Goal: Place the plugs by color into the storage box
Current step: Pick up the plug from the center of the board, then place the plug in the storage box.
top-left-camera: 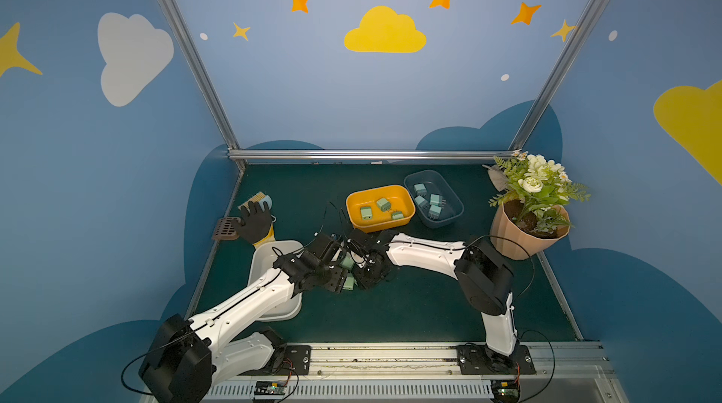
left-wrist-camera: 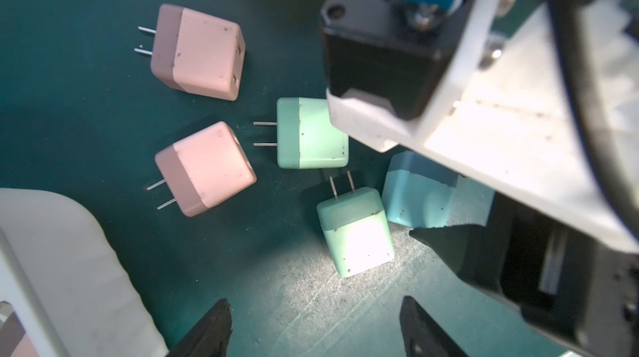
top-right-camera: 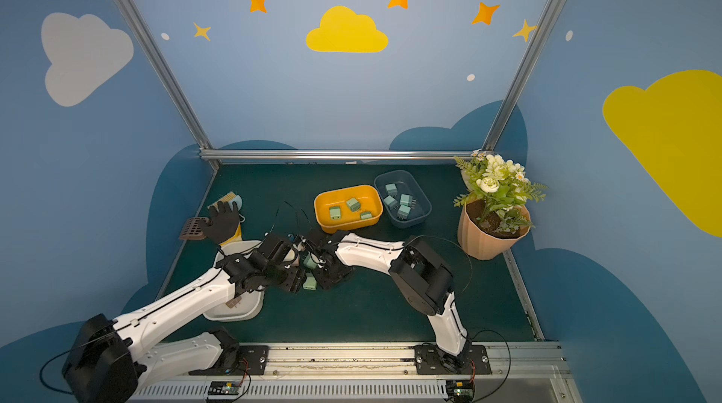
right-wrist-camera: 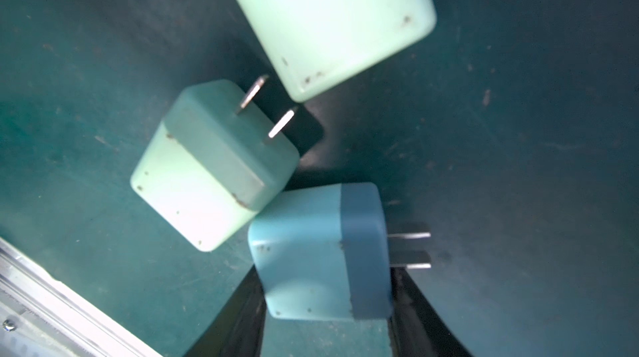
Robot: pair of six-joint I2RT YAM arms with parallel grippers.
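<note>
The right end effector (right-wrist-camera: 325, 279) pinches the blue plug (right-wrist-camera: 311, 251) on the table, robot-side of the yellow tray (top-left-camera: 353, 202); the left end effector (left-wrist-camera: 314, 307) hangs wide, empty. Best to lift straight up: a green plug (right-wrist-camera: 207, 172) touches its corner. It belongs in the dark bin (top-left-camera: 458, 207) beside that tray.

Left arm (top-left-camera: 250, 295) and right arm (top-left-camera: 422, 252) meeting over green plugs (top-left-camera: 349, 282), orange bin (top-left-camera: 381, 187) holding three, potted flowers (top-left-camera: 519, 241)
</note>
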